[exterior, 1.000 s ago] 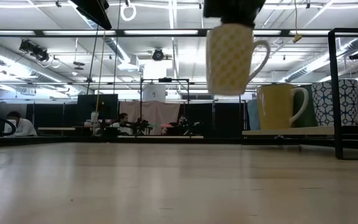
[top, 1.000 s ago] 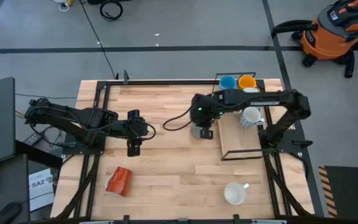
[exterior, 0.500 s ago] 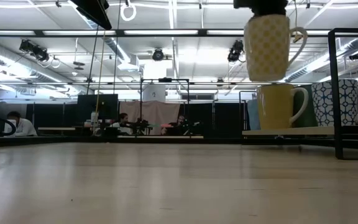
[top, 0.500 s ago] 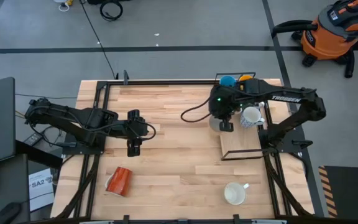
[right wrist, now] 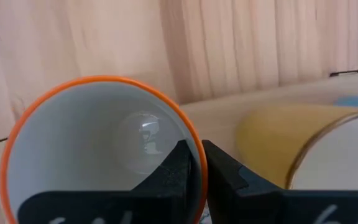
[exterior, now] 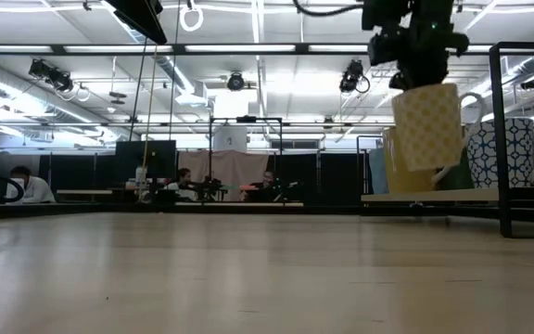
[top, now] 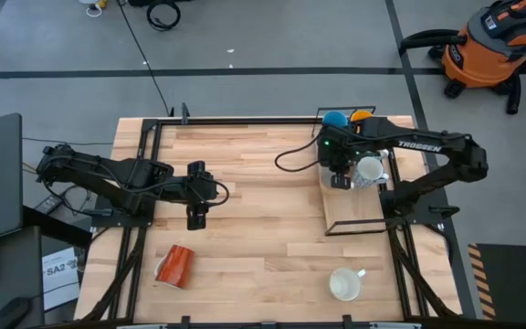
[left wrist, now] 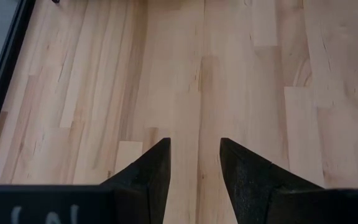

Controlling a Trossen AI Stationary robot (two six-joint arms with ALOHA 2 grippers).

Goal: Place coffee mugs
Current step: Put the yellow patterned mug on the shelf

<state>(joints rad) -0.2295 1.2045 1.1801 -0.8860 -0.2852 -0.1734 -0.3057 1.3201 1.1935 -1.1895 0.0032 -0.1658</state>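
At least seven mugs show. The right gripper (top: 340, 172) pinches one mug (exterior: 427, 127) above the rack (top: 354, 212); the left gripper (left wrist: 194, 165) hangs released over the wooden table (top: 245, 228).

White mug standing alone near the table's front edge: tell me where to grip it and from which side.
Probably best to pinch the white mug by its rim from straight above, one finger inside, one outside. It stands upright, mouth open upward; its handle juts toward the back right, so take the rim opposite it.
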